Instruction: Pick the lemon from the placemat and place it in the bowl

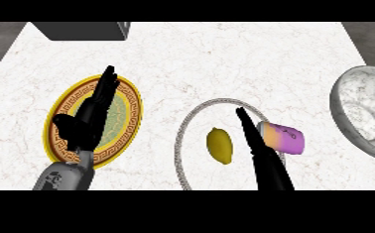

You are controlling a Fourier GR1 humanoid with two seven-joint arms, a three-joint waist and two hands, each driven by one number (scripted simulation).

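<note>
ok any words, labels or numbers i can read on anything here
None: no readable text shows anywhere.
cup: a yellow-to-purple fade, with small dark marks on the purple, too small to read.
plate: only a key-pattern border.
box: plain dark faces.
lemon, placemat, bowl: unmarked.

One head view looks steeply down on the surface (219,53) from behind the left hand (86,120) and right hand (258,145), near enough that the forearms (64,176) enter at the lower edge. It faces forward, unmirrored, the surface stretching beyond both hands.
</note>
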